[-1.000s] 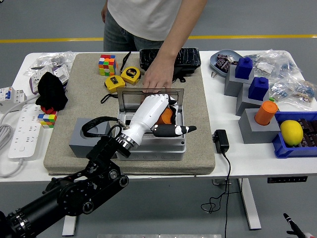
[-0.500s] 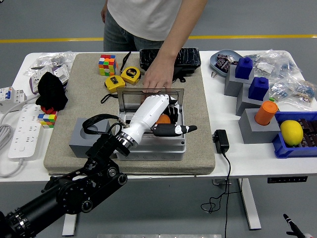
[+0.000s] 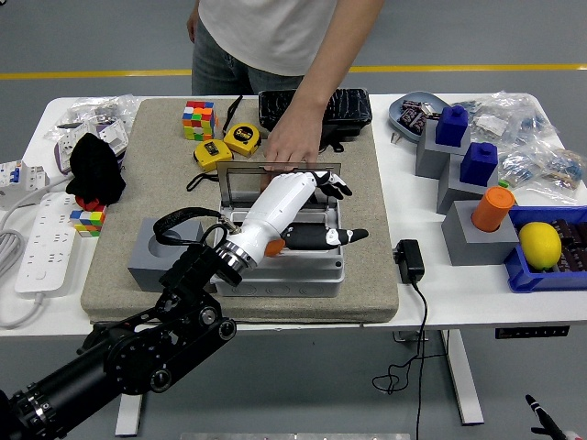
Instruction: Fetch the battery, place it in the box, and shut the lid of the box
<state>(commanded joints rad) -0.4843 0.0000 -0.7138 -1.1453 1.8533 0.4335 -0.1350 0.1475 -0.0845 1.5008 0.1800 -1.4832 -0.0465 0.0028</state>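
Note:
A grey box [image 3: 303,273] sits on the tan mat [image 3: 367,192], its lid [image 3: 240,180] standing upright at the back. A person's hand [image 3: 291,145] rests on the lid's top edge and holds it up. My left hand [image 3: 351,213] hovers over the open box with fingers spread and the thumb pointing right. The orange battery [image 3: 274,247] shows just under the palm, low inside the box, with no finger closed round it. Only a small tip of my right hand [image 3: 541,417] shows at the bottom right corner.
On the mat lie a grey block [image 3: 160,252], two yellow tape measures [image 3: 229,142], a colour cube [image 3: 198,119] and a black case [image 3: 344,108]. Grey stands with blue and orange pieces [image 3: 477,197] and a lemon [image 3: 539,244] fill the right side. A black adapter [image 3: 410,259] lies right of the mat.
My left hand's fingers have spread apart over the box. The orange battery has left them and moved down and left, under the palm. The person's hand stays on the lid.

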